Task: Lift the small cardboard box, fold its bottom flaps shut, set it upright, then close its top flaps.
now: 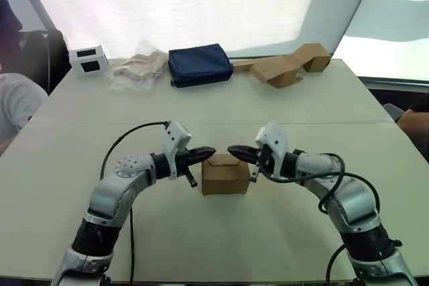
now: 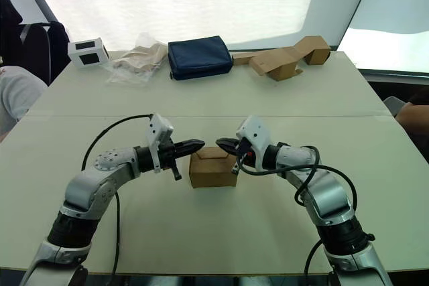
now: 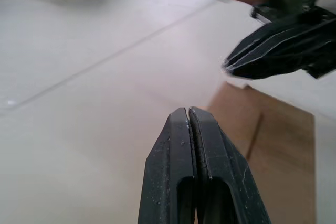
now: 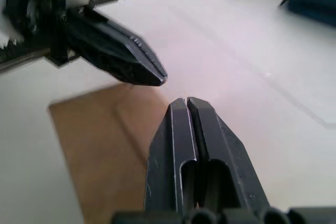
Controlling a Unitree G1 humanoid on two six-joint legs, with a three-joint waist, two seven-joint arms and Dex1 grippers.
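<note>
My left gripper (image 1: 209,151) and right gripper (image 1: 232,150), jaws together, hover tip to tip above the small cardboard box (image 1: 225,175). It stands upright on the surface's (image 1: 201,105) front half, top flaps (image 2: 213,154) folded down, probably for pressing.

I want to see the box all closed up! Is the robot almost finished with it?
Nearly, it seems. The small cardboard box stands upright on the table, so the bottom looks done, though it is hidden. The top flaps lie folded down. The left gripper and right gripper are shut, tips just above them. What is left: perhaps a last press, then pulling away.
</note>
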